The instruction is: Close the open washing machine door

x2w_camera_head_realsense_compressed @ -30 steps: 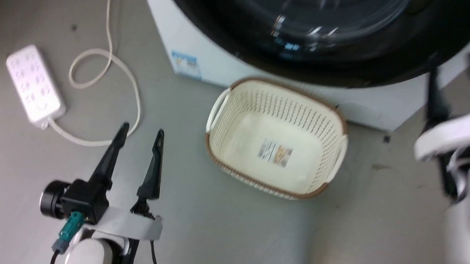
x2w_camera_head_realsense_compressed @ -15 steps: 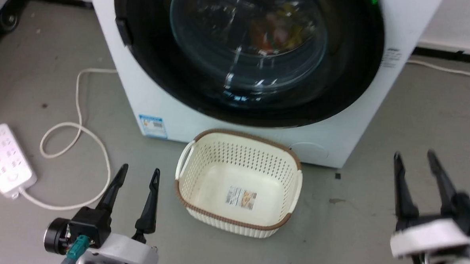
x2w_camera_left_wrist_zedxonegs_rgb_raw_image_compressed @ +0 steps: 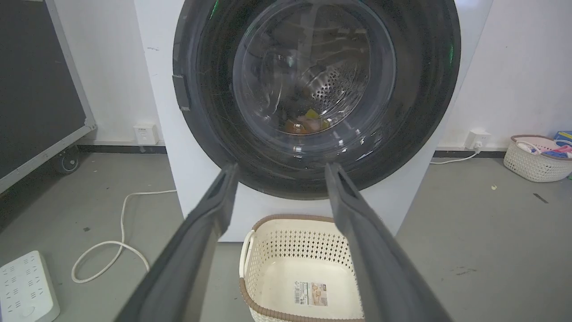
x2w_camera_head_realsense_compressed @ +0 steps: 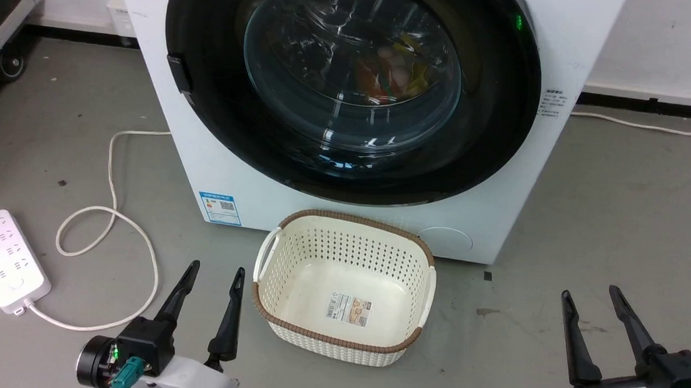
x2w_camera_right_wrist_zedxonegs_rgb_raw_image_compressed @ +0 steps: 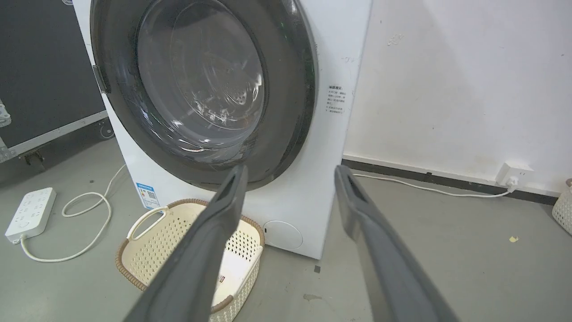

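Observation:
The washing machine door is a glossy black ring around a bulging glass bowl, and it lies flat against the white machine. Coloured laundry shows through the glass. In the right wrist view the door looks flush with the front panel. My left gripper hangs open at the lower left, well short of the machine. My right gripper hangs open at the lower right, also clear of it. The wrist views show the left gripper and the right gripper holding nothing.
A cream perforated basket with a brown rim sits on the floor right before the machine. A white power strip and its looped cord lie to the left. A wheeled black case stands far left, another basket far right.
The head camera has lifted and drawn back, so more of the machine shows. My right gripper, nearer the door's lower rim a second ago, now hangs farther back from it.

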### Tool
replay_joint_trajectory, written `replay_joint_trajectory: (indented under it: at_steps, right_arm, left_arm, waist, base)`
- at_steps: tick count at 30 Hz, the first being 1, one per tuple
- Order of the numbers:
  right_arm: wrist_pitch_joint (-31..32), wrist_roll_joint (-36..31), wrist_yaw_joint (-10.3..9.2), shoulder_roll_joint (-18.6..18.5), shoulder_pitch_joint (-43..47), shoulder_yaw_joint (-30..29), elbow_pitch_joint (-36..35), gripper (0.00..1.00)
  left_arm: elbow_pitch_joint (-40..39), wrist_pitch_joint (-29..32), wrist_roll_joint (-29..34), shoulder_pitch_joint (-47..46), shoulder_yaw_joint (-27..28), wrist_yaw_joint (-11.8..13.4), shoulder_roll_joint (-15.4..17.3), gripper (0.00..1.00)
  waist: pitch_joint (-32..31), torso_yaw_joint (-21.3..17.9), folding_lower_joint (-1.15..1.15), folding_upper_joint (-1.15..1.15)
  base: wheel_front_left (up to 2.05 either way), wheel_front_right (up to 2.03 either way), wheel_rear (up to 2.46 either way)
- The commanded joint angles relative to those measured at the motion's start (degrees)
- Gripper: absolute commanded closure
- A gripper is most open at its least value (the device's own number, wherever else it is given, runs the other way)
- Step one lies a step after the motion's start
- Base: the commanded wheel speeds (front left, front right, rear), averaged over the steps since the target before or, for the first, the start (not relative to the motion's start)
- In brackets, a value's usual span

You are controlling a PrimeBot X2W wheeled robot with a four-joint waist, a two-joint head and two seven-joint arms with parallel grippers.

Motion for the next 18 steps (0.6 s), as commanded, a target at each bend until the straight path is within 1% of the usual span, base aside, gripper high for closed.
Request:
replay_joint_trajectory:
  at_steps: [1, 12, 13, 18]
  right_arm:
    - [-0.38, -0.52, -0.04, 0.22, 0.98, 0.21, -0.67, 0.0]
    - [-0.4, -1.47, -0.04, 0.22, 2.08, 1.69, -1.57, 0.0]
    - [-0.15, -1.19, 0.0, 0.03, 1.23, 1.66, -1.27, 1.0]
    - [0.12, -1.16, 0.01, 0.02, 1.13, 1.7, -1.27, 1.0]
  left_arm:
    - [0.11, -0.25, 0.12, 0.82, 0.03, 0.35, 0.01, 0.0]
    - [-0.28, -0.25, -0.18, 1.26, 0.48, 0.62, 0.18, 0.0]
    - [-0.18, 0.01, -0.03, 0.65, 0.41, 0.52, 0.04, 1.0]
    - [-0.18, 0.31, 0.11, 0.68, 0.39, 0.59, -0.04, 1.0]
  waist:
    - [-0.07, 0.11, 0.0, 0.0]
    - [-1.25, 0.25, 0.0, 0.0]
    - [-1.27, 0.26, 0.0, 0.0]
    - [-1.31, 0.27, 0.01, 0.0]
  base:
    - [0.0, 0.0, 0.0]
    - [0.0, 0.0, 0.0]
    - [0.0, 0.0, 0.0]
    - [0.0, 0.0, 0.0]
